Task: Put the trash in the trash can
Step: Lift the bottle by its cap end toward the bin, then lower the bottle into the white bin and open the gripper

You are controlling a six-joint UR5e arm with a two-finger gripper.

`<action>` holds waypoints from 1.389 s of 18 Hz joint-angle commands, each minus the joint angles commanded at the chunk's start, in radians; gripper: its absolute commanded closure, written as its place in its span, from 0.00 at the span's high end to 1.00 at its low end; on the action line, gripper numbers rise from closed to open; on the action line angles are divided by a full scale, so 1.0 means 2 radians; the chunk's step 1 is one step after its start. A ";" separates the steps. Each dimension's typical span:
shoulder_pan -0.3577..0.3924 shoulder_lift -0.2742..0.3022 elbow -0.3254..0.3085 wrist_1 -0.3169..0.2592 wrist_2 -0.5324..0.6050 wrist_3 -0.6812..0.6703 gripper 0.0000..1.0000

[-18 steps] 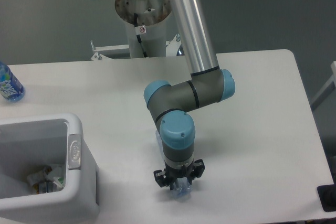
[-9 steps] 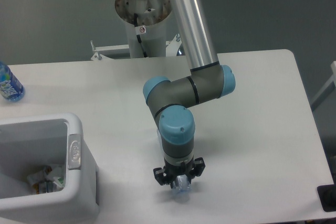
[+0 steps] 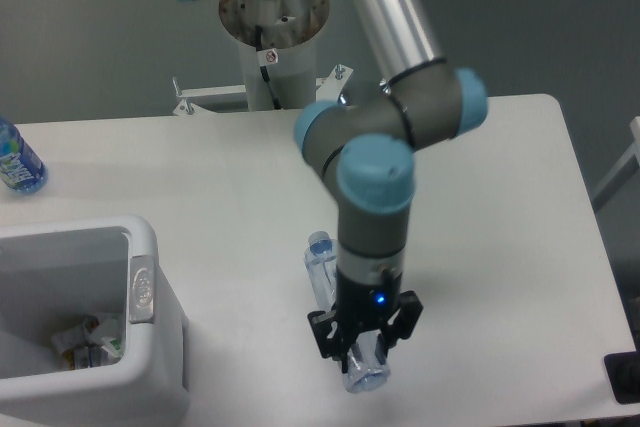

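1. Clear crushed plastic, that's what the gripper (image 3: 364, 345) has hold of: the bottle (image 3: 340, 312) runs from its open neck up near the arm's wrist down to a rounded end poking out below the fingers. The jaws look clamped across its lower part, and it looks like it's off the table (image 3: 230, 207), though that's hard to be sure of from this angle.
2. Grabbing it across the narrow width makes sense to me, since a flattened bottle gives the fingers something to squeeze without it popping out.
3. The trash can (image 3: 150, 247) sits well off to the left at the table's front corner. Crushed plastic bottles are already lying in the bottom, so I'd say half the job is done.
4. The blue-labelled water bottle (image 3: 15, 159) stands upright at the far left edge, well apart from everything. Not trash, so it's fine where it is.
5. Next thing I'd expect is a carry over the rim, high enough that the dangling end clears it.
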 joint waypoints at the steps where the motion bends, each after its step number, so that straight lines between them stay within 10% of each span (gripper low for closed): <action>1: 0.002 0.003 0.015 0.000 -0.010 -0.002 0.55; 5: 0.001 0.013 0.064 0.001 -0.044 -0.046 0.56; 21: -0.095 0.044 0.064 0.015 -0.064 -0.063 0.56; 25: -0.120 0.027 0.061 0.076 -0.063 -0.045 0.56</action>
